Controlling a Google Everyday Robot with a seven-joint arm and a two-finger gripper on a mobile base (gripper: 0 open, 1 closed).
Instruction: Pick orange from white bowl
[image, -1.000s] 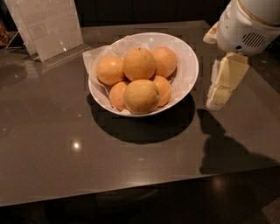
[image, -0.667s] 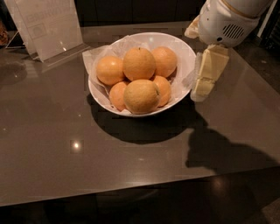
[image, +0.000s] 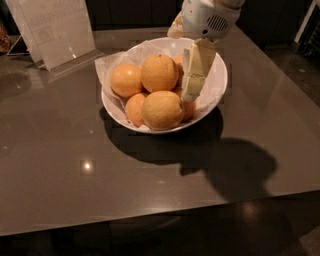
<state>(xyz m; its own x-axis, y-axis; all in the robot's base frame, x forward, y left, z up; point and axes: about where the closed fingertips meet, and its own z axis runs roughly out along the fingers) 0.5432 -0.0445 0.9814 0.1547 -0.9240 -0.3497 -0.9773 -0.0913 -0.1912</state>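
Here's the gripper (image: 191, 92), hanging tip-down from its white housing over the right half of the white bowl (image: 218, 82), and from this angle I cannot tell whether it is spread or pressed together. Nothing is visibly in its grasp. The orange (image: 159, 73), the big deep-coloured one, sits on top of the pile just to the left of the gripper as the camera sees it, very close, though whether the two touch is not clear. Below and left of the gripper's tip, at the front of the bowl, lies the paler yellowish fruit (image: 162, 110), equally large. Further left of the gripper sits a smaller orange (image: 126, 80), with another small one (image: 135, 107) tucked beneath it. More fruit (image: 188, 109) peeks out right under the gripper's tip, partly hidden by it. Crinkled white paper (image: 107, 65) lines the bowl and sticks up over its far-left rim. The bowl stands on the glossy dark table (image: 75, 150), and well off to the gripper's left, at the back, stands a clear sign holder (image: 55, 30).
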